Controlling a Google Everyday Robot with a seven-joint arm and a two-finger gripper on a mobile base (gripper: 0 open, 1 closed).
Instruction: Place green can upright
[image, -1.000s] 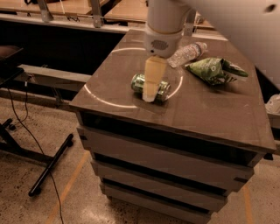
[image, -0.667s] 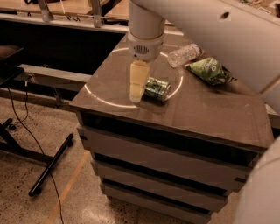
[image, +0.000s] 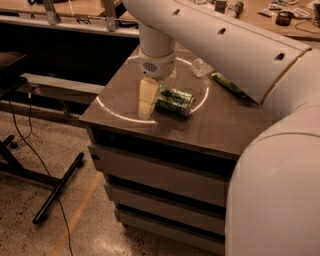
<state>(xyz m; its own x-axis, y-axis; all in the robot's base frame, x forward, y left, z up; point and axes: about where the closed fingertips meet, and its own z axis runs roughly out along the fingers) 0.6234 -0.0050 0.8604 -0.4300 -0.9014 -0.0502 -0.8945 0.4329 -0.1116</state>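
Gripper (image: 145, 112): down at front left of table (image: 210, 132), just beside green can (image: 176, 101), covering its left end.
Snack bag (image: 226, 83): mostly hidden under arm (image: 235, 45).
Bottle (image: 201, 67): partly covered, blurred.
Arm: cut off at right and bottom edges.
Table: right side hidden.

High camera looks down along the arm (image: 225, 45) onto the claw (image: 146, 113) at cabinet top (image: 215, 127).

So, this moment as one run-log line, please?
green can: lying on its side on cabinet top | pincer: pointing down, close beside can | upright: not yet
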